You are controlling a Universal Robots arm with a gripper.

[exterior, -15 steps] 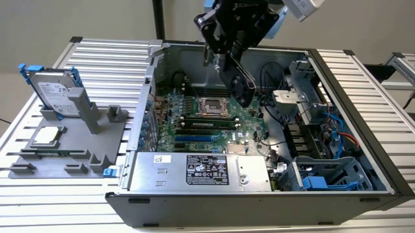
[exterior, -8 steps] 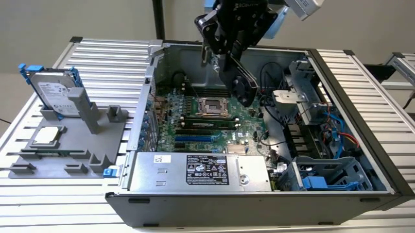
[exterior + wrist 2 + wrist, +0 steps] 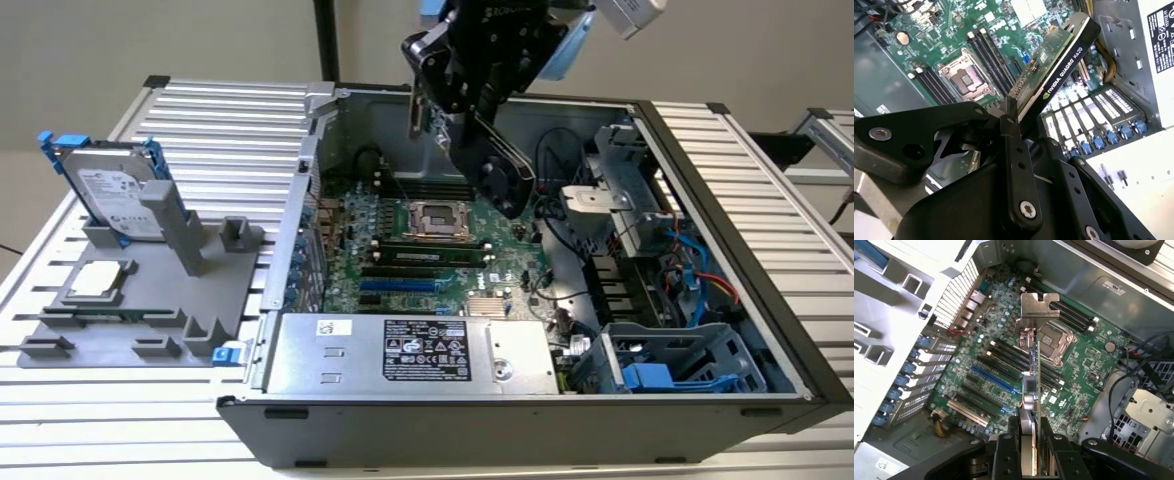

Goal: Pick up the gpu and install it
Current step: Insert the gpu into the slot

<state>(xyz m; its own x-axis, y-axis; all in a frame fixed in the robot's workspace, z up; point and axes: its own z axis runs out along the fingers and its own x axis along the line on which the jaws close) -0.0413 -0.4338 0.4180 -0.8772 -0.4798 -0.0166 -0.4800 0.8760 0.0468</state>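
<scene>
The gpu (image 3: pixel 497 170), a thin card with a black cooler, hangs tilted above the open computer case (image 3: pixel 747 250), over the motherboard (image 3: pixel 414 250). My gripper (image 3: pixel 457 108) is shut on the card's upper end. In the first wrist view the gpu (image 3: pixel 1032 375) appears edge-on, its silver bracket (image 3: pixel 1039 310) pointing away from the gripper (image 3: pixel 1031 442). It is above the blue expansion slot (image 3: pixel 991 380) and apart from it. In the second wrist view the gpu (image 3: pixel 1054 70) shows its green board and black edge, clamped by the gripper (image 3: pixel 1015 117).
A silver hard drive (image 3: pixel 114 190) stands in a grey fixture (image 3: pixel 147 300) at the exterior view's left, outside the case. Inside the case are the power supply (image 3: pixel 400 350), a drive cage (image 3: pixel 667 370), loose cables (image 3: pixel 694 260) and the CPU socket (image 3: pixel 434 218).
</scene>
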